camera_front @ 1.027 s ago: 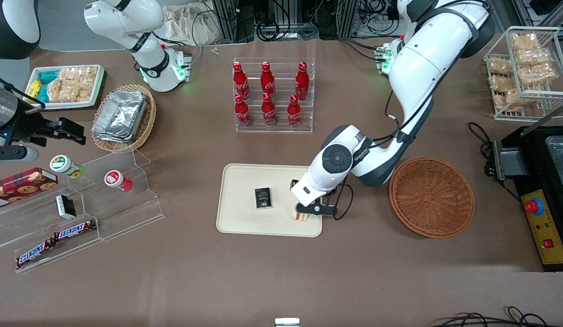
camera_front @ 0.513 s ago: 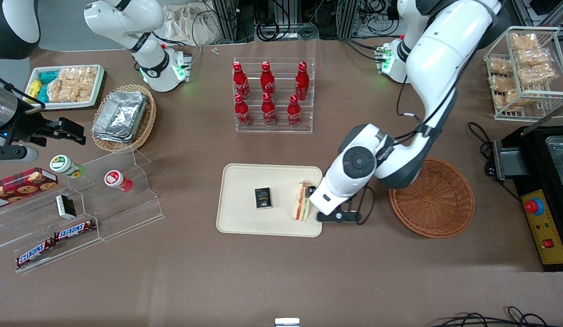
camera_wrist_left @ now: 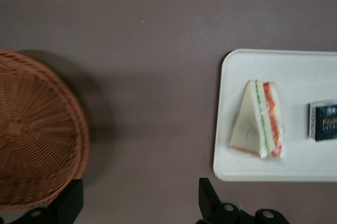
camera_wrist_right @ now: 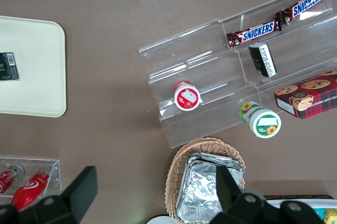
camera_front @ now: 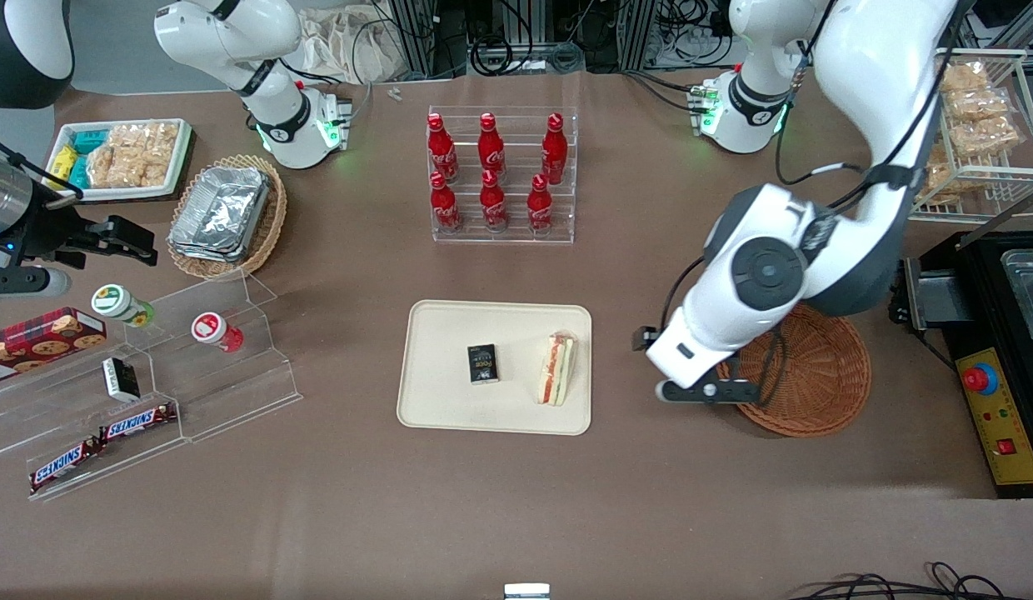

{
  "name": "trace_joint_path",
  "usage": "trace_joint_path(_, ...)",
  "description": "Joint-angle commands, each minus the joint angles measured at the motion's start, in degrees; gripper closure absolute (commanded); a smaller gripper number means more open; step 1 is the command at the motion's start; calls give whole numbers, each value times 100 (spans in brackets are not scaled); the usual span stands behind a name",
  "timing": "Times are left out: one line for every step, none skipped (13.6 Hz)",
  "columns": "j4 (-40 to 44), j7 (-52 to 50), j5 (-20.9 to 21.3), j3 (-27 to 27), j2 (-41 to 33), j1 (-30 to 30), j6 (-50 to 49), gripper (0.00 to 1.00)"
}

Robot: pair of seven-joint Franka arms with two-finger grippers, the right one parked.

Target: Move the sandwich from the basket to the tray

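Sandwich [camera_front: 556,367] lies flat on the cream tray [camera_front: 450,333], just beside a small black box [camera_front: 482,363] and toward the tray's basket-side edge; delivery looks complete. Front view: its long axis runs toward and away from the camera, narrow tip nearer, wide end farther off. Gripper [camera_front: 701,392] hangs above the rim of the emptied wicker basket [camera_front: 816,375], apart from the tray. Left wrist view: sandwich [camera_wrist_left: 259,120] shows filling stripes along its length; fingers [camera_wrist_left: 209,203] spread wide, holding nothing, over bare table between basket [camera_wrist_left: 37,134] and tray [camera_wrist_left: 295,66].
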Motion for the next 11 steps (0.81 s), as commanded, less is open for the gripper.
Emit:
trace_joint_path(-117,752,-318,-27,-529,416,-611,2)
trace_joint_path(-117,955,-371,-27,-661,556,-857,2)
trace_joint_path(-117,1131,-388,-27,-758,688,-1068,2)
trace_joint_path(-108,1255,-441,-27,-855,811,-1244,2)
trace_joint_path(-82,1378,-459,-27,-943,934,-1368,1)
trace_joint_path(-55,1492,-459,-10,-1057,1075,-1482,1)
trace_joint_path(-38,1520,-433,-1,-1162,1180,-1562,1)
trace_joint_path(-3,1520,-363,16,-1277,1295,-1702,1)
trace_joint_path(15,1511,-397,17,-1304,1400,-1729,1)
trace_joint_path(120,1502,-371,17,-1304,1497,-1756,1)
trace_joint_path(156,1502,-354,17,-1313,1585,-1799,1)
